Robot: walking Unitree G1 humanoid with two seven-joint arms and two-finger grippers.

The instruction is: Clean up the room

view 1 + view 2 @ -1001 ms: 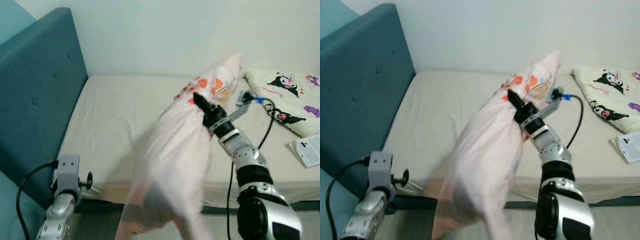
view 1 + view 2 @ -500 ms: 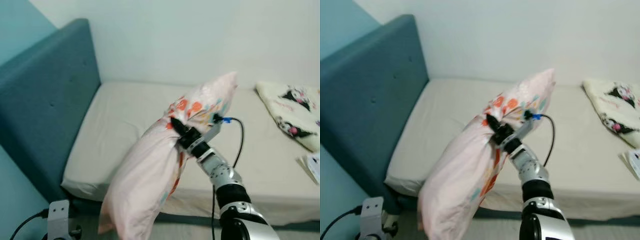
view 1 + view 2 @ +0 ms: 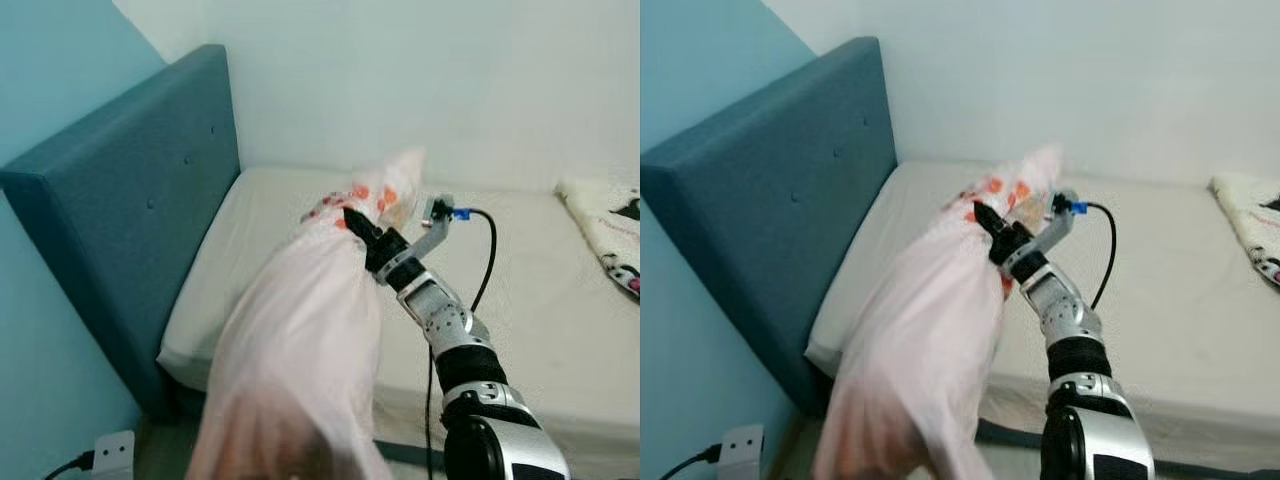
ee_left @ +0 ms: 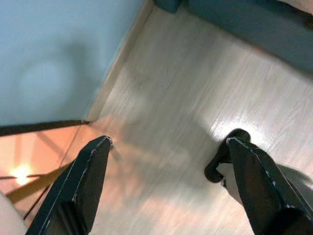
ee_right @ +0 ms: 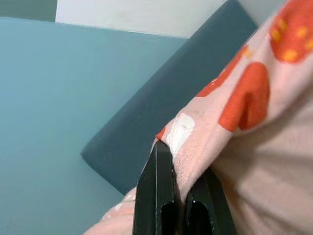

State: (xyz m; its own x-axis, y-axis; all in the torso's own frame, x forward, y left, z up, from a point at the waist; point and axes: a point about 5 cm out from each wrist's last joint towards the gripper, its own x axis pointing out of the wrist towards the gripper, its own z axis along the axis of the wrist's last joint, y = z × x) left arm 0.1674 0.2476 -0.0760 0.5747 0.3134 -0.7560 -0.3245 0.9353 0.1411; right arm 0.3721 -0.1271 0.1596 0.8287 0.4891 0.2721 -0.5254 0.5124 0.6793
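Observation:
A pale pink pillow (image 3: 310,350) with orange and red prints hangs in the air over the bed's near edge, its lower end blurred. My right gripper (image 3: 356,222) is shut on the pillow's upper end (image 5: 215,122), the cloth pinched between the black fingers (image 5: 159,196). The bare cream mattress (image 3: 540,300) lies behind it, against the teal headboard (image 3: 130,220). My left gripper (image 4: 166,161) hangs low over the pale wood floor (image 4: 186,88), open with nothing between its fingers.
A cream blanket with cartoon prints (image 3: 615,225) lies at the bed's far right. A black cable (image 3: 485,260) runs along my right arm. My left arm's camera bracket shows low by the blue wall (image 3: 50,400). Bare mattress stretches between pillow and blanket.
The camera has turned left, so the headboard and blue wall take up more of the picture. The pillow swung with my right gripper toward the headboard; its lower end is blurred.

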